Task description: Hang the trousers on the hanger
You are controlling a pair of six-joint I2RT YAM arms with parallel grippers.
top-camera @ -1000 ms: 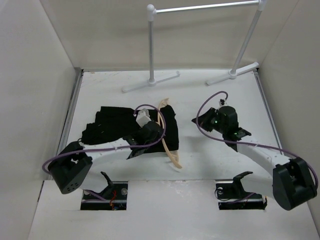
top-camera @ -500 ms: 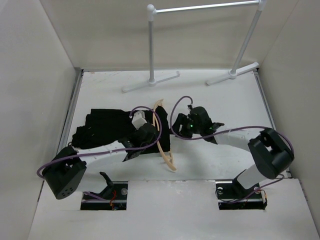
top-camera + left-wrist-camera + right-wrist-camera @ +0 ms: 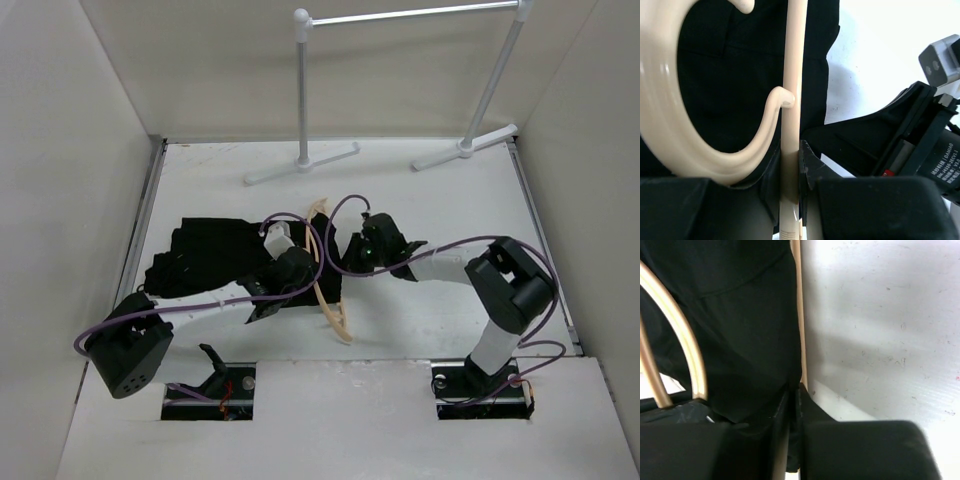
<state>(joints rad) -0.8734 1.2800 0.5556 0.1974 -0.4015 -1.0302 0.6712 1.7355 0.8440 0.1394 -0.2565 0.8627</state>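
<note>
Over the trousers (image 3: 210, 255), left jaws clamp the hanger (image 3: 794, 75) bar.

Only one piece of writing can be read, in the left wrist view. A white printed label (image 3: 946, 161) runs slantwise on the black motor housing (image 3: 920, 145) of the right arm. The word "DAMIAO" can be made out in it. The lines of letters and figures beside that word are too small to be sure of. A patch of tiny dark print sits low on the hanger (image 3: 792, 100) bar and is unreadable. The other two views show no text.
</note>
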